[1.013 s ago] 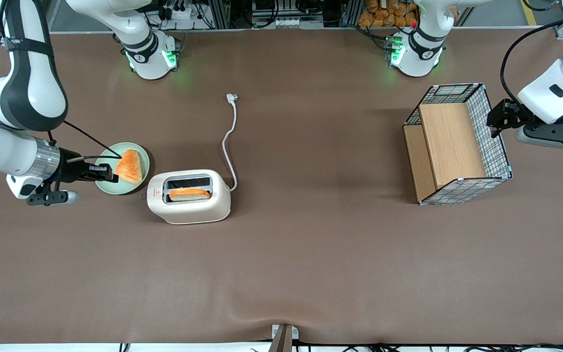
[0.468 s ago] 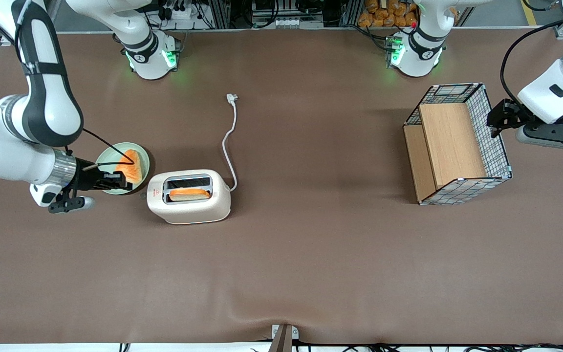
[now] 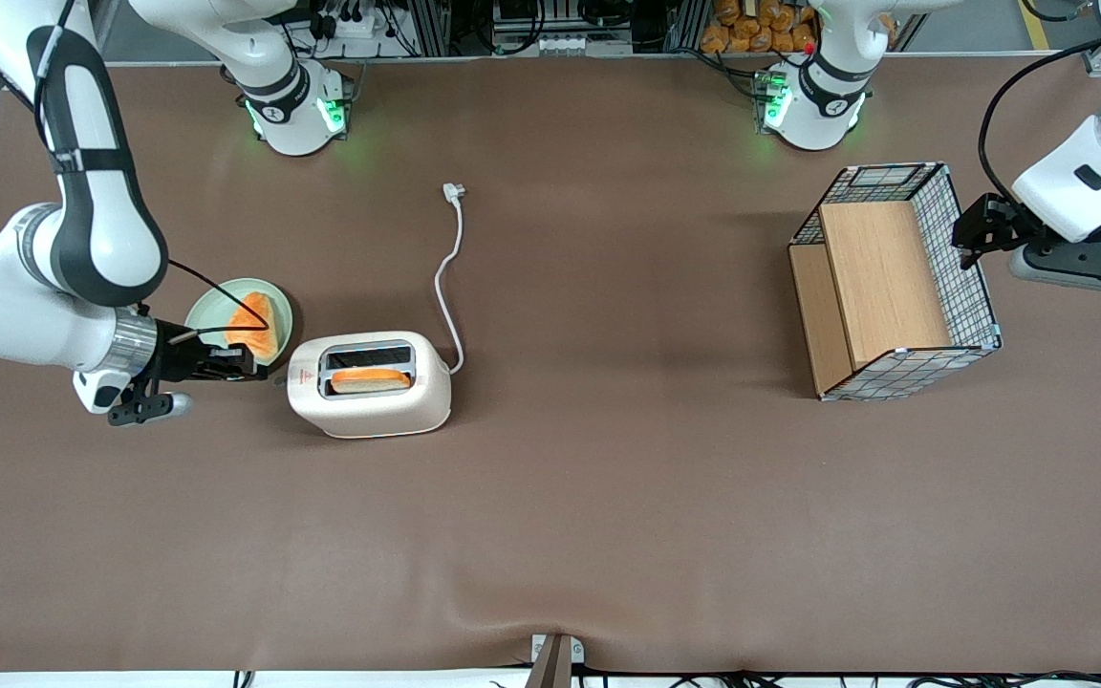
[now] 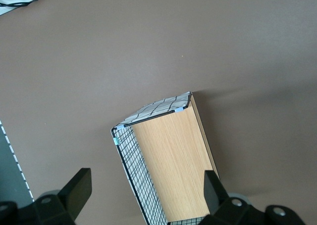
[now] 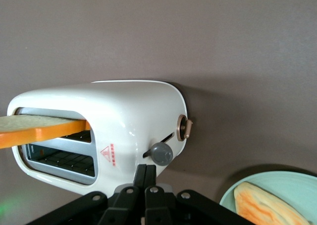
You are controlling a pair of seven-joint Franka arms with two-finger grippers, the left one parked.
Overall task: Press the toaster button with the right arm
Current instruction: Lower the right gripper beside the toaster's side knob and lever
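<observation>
The cream-white toaster (image 3: 371,384) stands on the brown table with a slice of toast (image 3: 371,379) in the slot nearer the front camera. It also shows in the right wrist view (image 5: 114,131). Its grey button (image 5: 161,153) sticks out of the narrow end beside the red logo (image 5: 110,155). A round brass-rimmed knob (image 5: 184,128) sits on the same end. My right gripper (image 3: 249,364) is shut and empty, level with that narrow end and a short gap from it. In the right wrist view the gripper (image 5: 146,168) has its tips just short of the button.
A pale green plate (image 3: 208,309) with an orange toast piece (image 3: 254,325) lies close beside my gripper, farther from the front camera. The toaster's white cord (image 3: 451,277) runs away from the camera. A wire-mesh wooden basket (image 3: 885,287) stands toward the parked arm's end.
My right arm has moved toward the toaster's narrow end and nearer the front camera, passing the plate. The gripper's tips now sit close to the button end.
</observation>
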